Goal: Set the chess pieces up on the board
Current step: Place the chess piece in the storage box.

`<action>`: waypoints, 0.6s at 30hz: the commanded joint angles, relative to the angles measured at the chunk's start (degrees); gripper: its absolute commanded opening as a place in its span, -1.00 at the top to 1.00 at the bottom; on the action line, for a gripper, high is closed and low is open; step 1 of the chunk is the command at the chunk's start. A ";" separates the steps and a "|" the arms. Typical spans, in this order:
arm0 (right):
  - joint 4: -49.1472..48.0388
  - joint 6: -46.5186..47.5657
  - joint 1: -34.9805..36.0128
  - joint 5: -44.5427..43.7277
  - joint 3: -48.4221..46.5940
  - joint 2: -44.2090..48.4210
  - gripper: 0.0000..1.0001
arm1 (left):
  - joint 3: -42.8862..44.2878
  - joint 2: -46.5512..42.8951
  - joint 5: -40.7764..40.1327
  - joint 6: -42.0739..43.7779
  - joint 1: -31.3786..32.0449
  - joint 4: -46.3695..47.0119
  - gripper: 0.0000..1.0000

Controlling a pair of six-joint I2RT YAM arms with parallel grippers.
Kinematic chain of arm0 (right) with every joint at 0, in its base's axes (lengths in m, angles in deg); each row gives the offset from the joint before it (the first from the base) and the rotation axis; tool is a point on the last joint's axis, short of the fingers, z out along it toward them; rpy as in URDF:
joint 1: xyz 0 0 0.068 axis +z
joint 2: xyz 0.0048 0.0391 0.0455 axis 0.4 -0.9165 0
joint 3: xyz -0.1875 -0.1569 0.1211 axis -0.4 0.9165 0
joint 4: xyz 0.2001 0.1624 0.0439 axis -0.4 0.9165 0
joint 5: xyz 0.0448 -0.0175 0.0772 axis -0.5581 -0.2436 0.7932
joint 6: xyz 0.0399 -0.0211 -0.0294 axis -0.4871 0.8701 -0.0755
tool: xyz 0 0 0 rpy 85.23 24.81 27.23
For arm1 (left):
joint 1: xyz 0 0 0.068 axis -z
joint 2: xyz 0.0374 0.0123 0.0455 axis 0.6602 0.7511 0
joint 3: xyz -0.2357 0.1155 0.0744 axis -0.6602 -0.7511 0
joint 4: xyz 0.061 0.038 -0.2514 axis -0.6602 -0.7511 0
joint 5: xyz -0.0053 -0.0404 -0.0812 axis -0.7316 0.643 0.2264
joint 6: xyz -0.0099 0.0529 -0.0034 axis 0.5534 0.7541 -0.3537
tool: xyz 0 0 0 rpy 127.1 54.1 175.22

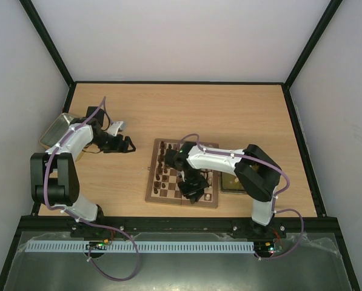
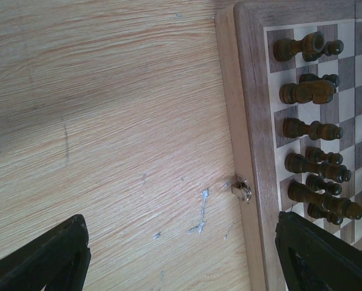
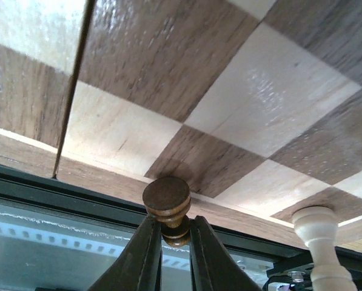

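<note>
The board (image 1: 151, 193) lies in the middle of the table, and its checks fill the right wrist view (image 3: 187, 73). Several dark chess pieces (image 1: 161, 159) stand along its left side, seen lying sideways in the left wrist view (image 2: 308, 91). My right gripper (image 1: 191, 193) hovers low over the board's near edge, its fingers (image 3: 176, 221) shut on a dark brown piece (image 3: 167, 200) whose round base points at the board. A cream piece (image 3: 317, 233) stands just to its right. My left gripper (image 1: 129, 144) is open over bare table, left of the board's border (image 2: 253, 121), with nothing in it (image 2: 181, 221).
A grey metal tray (image 1: 56, 130) sits at the far left by the left arm. A yellowish tray (image 1: 229, 182) lies right of the board, under the right arm. The board's small metal latch (image 2: 242, 188) sticks out of its left edge. A black rail runs along the near edge.
</note>
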 commanded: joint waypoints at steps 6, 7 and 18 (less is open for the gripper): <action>0.95 0.71 -0.74 -1.60 -2.11 -0.18 0.77 | 0.09 -0.39 1.10 0.63 -0.35 -1.19 -0.68; 0.97 0.71 -0.83 -1.71 -2.39 -0.18 0.77 | 0.06 -0.35 1.10 0.57 -0.37 -1.19 -0.68; 1.74 0.53 -1.39 -2.02 -4.43 -0.53 0.76 | -0.02 -0.21 1.19 0.61 -0.35 -1.10 -0.68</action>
